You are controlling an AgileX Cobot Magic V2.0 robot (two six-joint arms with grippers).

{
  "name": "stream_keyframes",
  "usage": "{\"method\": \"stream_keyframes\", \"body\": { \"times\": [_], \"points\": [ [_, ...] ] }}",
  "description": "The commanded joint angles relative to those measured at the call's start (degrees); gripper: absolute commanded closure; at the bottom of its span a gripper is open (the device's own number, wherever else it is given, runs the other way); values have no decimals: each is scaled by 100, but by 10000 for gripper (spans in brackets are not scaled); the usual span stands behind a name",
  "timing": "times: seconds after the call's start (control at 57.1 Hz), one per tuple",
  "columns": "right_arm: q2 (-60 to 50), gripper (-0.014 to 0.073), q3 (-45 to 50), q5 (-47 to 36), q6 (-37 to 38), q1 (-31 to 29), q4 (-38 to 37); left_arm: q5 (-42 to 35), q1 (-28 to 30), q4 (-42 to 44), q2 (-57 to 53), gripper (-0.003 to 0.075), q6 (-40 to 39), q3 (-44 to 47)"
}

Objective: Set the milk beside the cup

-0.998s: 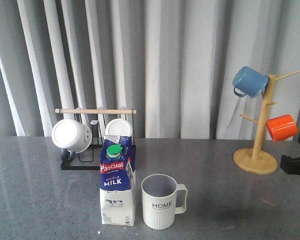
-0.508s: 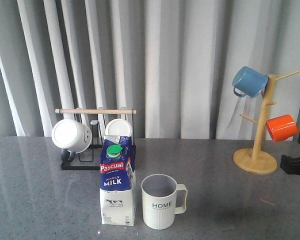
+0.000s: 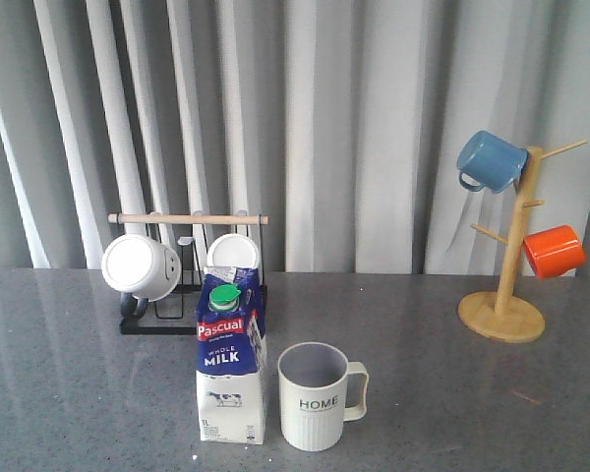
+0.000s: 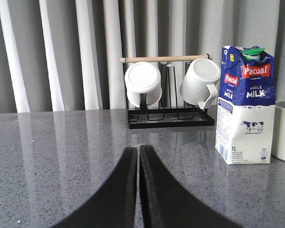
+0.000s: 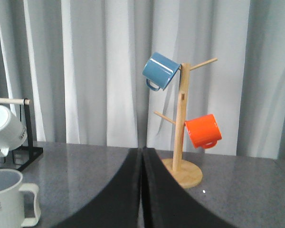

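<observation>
Your left gripper [image 4: 138, 190] and right gripper [image 5: 141, 190] both sit pinched together, empty, well above the table [image 3: 452, 393]; milk [image 3: 230, 364] stands just beside cup [image 3: 315, 395].

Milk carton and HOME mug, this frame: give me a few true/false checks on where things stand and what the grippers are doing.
1. The milk stands upright just left of the cup in the front view. True.
2. The left gripper holds the milk. False: its fingers are shut on nothing, apart from the carton.
3. The blue mug hangs above the orange mug on the wooden tree. True.
4. The cup lies on its side. False: it is upright, opening upward.
5. The right gripper is open. False: shut, empty.
</observation>
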Motion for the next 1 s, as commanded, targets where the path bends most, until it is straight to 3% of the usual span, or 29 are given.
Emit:
{"method": "stream_keyframes", "body": {
  "times": [0.0,0.193,0.35,0.981],
  "points": [
    [-735,602,536,-88,-30,2,-24,-379,-46,-77,-70,726,-19,-128],
    [-2213,602,1921,50,-10,2,-18,-379,-46,-77,-70,726,-19,-128],
    [-2797,602,2385,241,-15,2,-7,-379,-46,-77,-70,726,-19,-128],
    [-2971,602,2379,592,-15,2,173,-379,-46,-77,-70,726,-19,-128]
  ]
}}
